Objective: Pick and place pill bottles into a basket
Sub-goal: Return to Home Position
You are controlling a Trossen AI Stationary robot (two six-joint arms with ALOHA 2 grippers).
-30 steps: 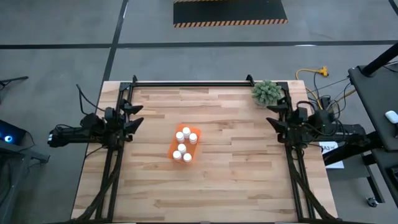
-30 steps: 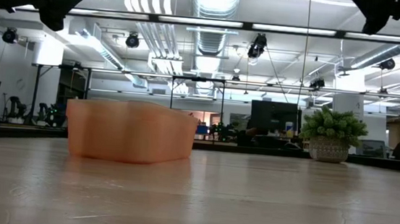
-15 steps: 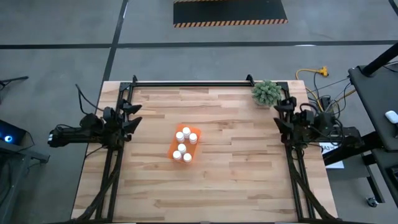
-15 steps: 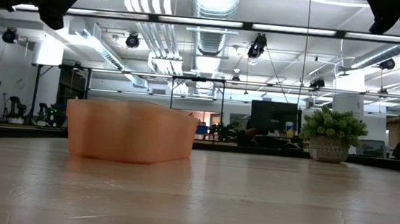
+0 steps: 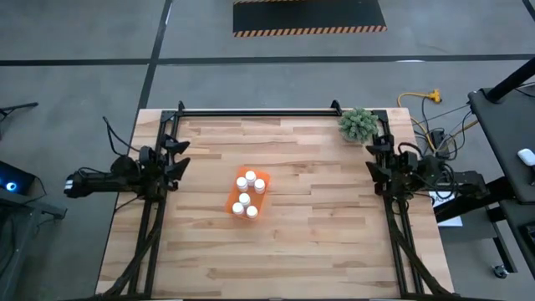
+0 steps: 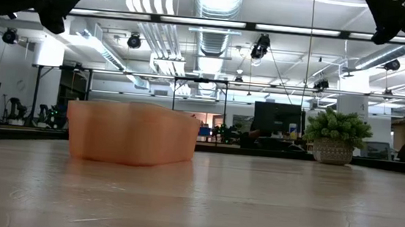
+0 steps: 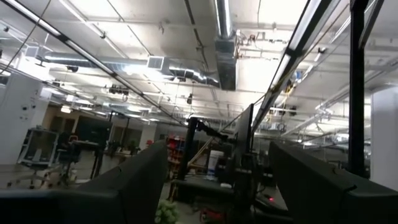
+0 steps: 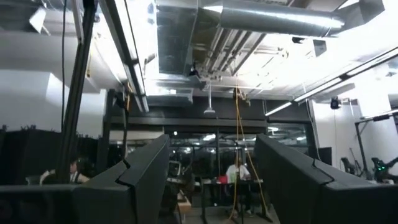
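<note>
Pill bottles (image 5: pixel 244 198) fill the basket (image 5: pixel 229 201), mid-frame. Your left hand (image 5: pixel 178 158) and right hand (image 5: pixel 373 163) (both spread, empty) risk it only by swinging inward.

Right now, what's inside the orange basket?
From above, six white-capped pill bottles fill the basket. Their caps hide the bodies and most of the basket floor; in the low view its wall hides them.

Left hand (image 5: pixel 181 158) and right hand (image 5: pixel 371 161) raised, open
</note>
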